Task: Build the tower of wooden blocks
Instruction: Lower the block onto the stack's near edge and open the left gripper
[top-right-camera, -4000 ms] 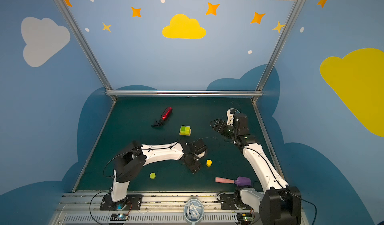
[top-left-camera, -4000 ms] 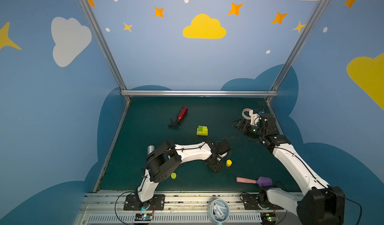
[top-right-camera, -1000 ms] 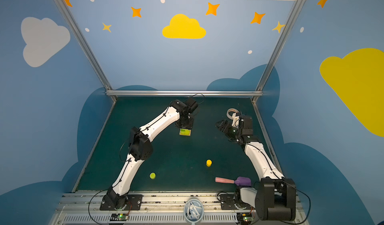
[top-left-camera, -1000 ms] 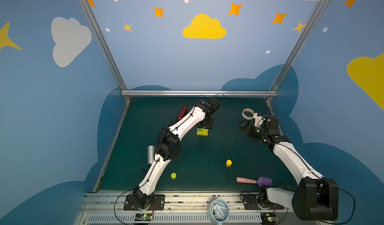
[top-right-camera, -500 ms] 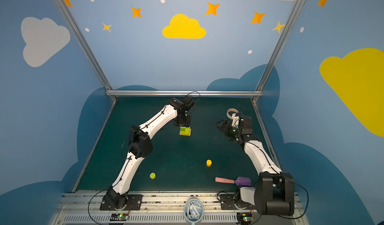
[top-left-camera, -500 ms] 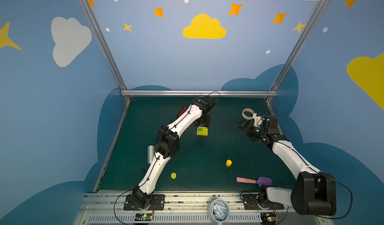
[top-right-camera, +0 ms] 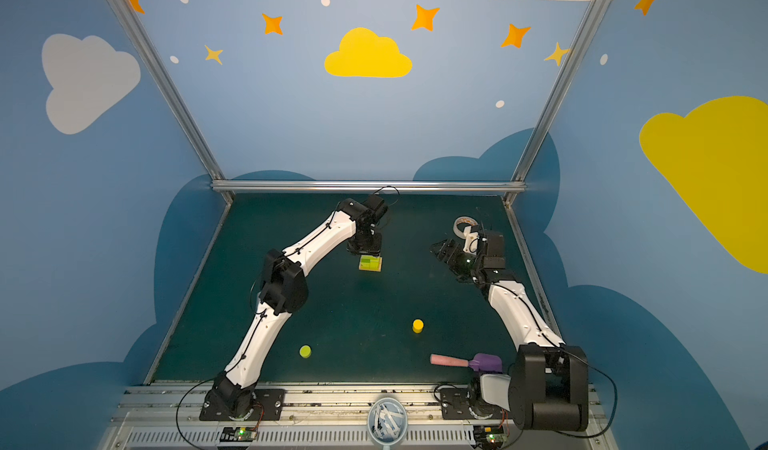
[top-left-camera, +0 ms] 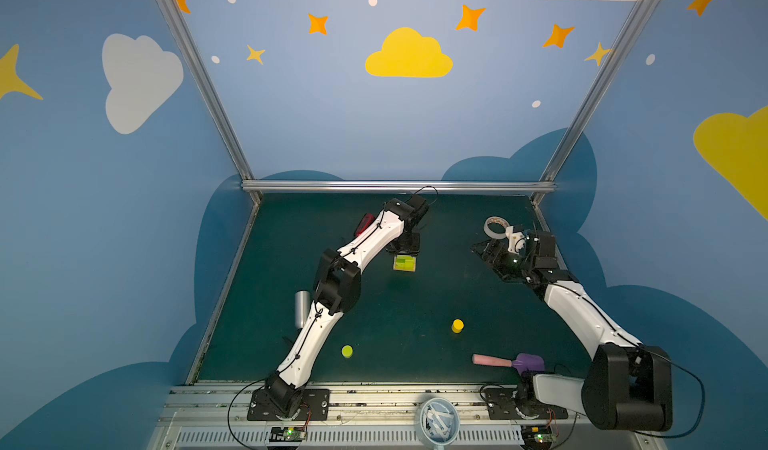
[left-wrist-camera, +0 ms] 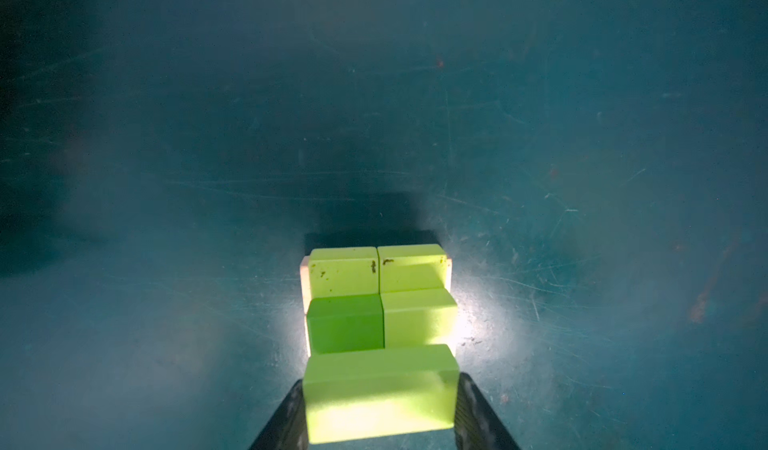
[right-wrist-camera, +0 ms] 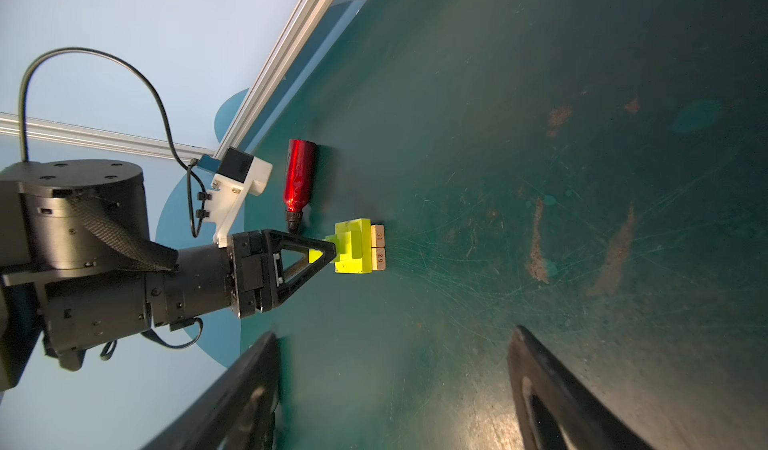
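Left wrist view: your left tool point(left-wrist-camera: 381, 379) has brought a lime bar point(left-wrist-camera: 374, 402) to the tower point(left-wrist-camera: 380, 294), still clamped, so release next; right tool point(right-wrist-camera: 394, 331) wide, empty.

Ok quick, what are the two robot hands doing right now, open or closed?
Left gripper: closed on a lime-green bar.
Right gripper: open, holding nothing.

1. Robot lab cell: a left arm point(top-left-camera: 316, 335) and a right arm point(top-left-camera: 582, 310), white and black, are standing bolted to a metal rail point(top-left-camera: 374, 398) at the tabletop's point(top-left-camera: 415, 302) near edge.
2. Aluminium framing point(top-left-camera: 397, 185) is boxing the space in, and blue panels point(top-left-camera: 311, 115) are showing painted clouds point(top-left-camera: 408, 55) and stars.
3. Bare circuit boards point(top-left-camera: 289, 433) are glowing green, and a camera point(right-wrist-camera: 235, 164) is riding on the left wrist.
4. Wood blocks point(top-left-camera: 405, 263) and a tape roll point(top-left-camera: 494, 227) are lying on scuffed green.
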Robot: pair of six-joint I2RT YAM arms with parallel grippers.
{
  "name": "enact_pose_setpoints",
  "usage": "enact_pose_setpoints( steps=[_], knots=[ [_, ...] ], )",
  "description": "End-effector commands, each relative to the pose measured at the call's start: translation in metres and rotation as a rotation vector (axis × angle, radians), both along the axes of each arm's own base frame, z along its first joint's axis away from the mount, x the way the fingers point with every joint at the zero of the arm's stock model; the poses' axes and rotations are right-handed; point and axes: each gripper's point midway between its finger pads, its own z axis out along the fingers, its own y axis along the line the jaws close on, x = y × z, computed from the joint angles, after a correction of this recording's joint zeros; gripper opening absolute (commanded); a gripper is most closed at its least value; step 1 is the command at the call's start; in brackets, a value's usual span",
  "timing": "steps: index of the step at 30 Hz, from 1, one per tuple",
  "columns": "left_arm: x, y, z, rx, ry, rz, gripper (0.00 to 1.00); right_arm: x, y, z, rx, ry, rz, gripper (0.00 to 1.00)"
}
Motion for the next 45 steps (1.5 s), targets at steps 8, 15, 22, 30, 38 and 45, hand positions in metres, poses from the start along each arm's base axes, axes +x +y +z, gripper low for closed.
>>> enact_pose_setpoints(
  steps=[8, 15, 22, 30, 38, 45],
  knots=[
    [0.007, -0.005, -0.004, -0.022, -0.004, -0.007, 0.51, 0.0, 0.0, -0.005, 0.004, 0.005, 0.002, 0.84],
    [0.008, -0.005, -0.005, -0.018, -0.002, -0.006, 0.51, -0.001, 0.0, -0.005, 0.004, 0.005, 0.006, 0.84],
    [0.008, -0.001, -0.004, 0.0, -0.005, -0.003, 0.51, 0.0, 0.0, -0.005, 0.004, 0.005, 0.007, 0.84],
    [0.007, 0.001, -0.01, 0.008, 0.009, -0.002, 0.52, -0.001, 0.001, -0.005, 0.006, 0.009, 0.01, 0.84],
    [0.008, 0.0, -0.013, 0.009, 0.012, -0.001, 0.52, -0.001, 0.001, -0.007, 0.006, 0.014, 0.01, 0.84],
    [0.008, 0.0, -0.013, 0.012, 0.011, -0.002, 0.54, -0.001, 0.001, -0.007, 0.006, 0.014, 0.01, 0.84]
  ],
)
